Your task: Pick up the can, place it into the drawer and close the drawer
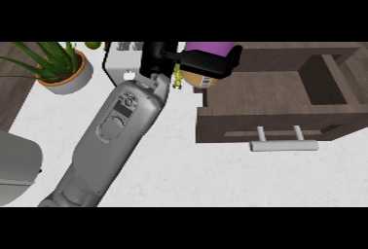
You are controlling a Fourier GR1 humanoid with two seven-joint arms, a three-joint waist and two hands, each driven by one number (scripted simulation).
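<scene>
Upper centre of the frame: we see one grey forearm (pixel 115 131) rising from the lower left, its black hand (pixel 188 59) curled round the can (pixel 207 51).
Which hand: it enters at the frame's left, so we read it as the left hand; no right hand shows.
Hand state: fingers and thumb wrap the can's middle and hide much of it; it is holding the can, not spread wide.
Can: purple body with a tan end and a pale label patch below the fingers, lying tilted instead of upright, held at the frame's upper centre.
Can relative to hand: inside the grasp, the purple part jutting up and right of the fingers, the tan end showing below them.
Can relative to drawer: at the upper left corner of the open drawer (pixel 280 104), over or just beside its left wall; we cannot tell which.
Drawer: dark wood, pulled out, cavity bare at right centre, bar handle (pixel 284 145) at its lower front.
Step in hand: we judge it to be carrying the can across into the drawer.
How to do it well: we should move right until the whole can is past the left wall and over the floor, then lower before loosening the fingers, so it does not catch the rim or roll.
Nearby: a potted plant (pixel 61 68) at the upper left, well apart from the path.
</scene>
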